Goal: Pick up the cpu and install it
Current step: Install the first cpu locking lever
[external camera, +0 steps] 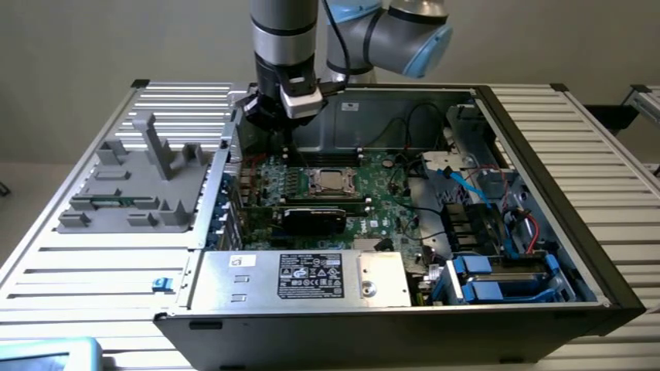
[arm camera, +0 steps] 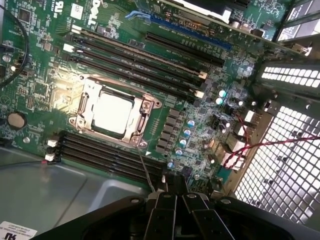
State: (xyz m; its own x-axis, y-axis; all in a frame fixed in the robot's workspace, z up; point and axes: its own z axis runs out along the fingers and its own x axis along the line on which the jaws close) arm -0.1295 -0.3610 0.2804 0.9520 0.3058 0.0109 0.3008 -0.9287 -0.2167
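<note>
The cpu (external camera: pixel 332 182) lies flat inside its socket frame on the green motherboard (external camera: pixel 387 205), shiny silver top up. The wrist view shows the cpu (arm camera: pixel 114 112) square within the metal socket frame (arm camera: pixel 145 107). My gripper (external camera: pixel 286 133) hangs above the back left corner of the open computer case, up and to the exterior view's left of the socket. In the wrist view the gripper (arm camera: pixel 175 197) has its black fingers (arm camera: pixel 161 210) pressed together with nothing between them. It is clear of the cpu and not touching it.
A silver box with black and white labels (external camera: pixel 299 278) fills the case's front left. A black card (external camera: pixel 314 218) sits just in front of the socket. Cables and blue drive bays (external camera: pixel 495 282) crowd the exterior view's right. A grey fixture (external camera: pixel 134 185) stands on the table at the left.
</note>
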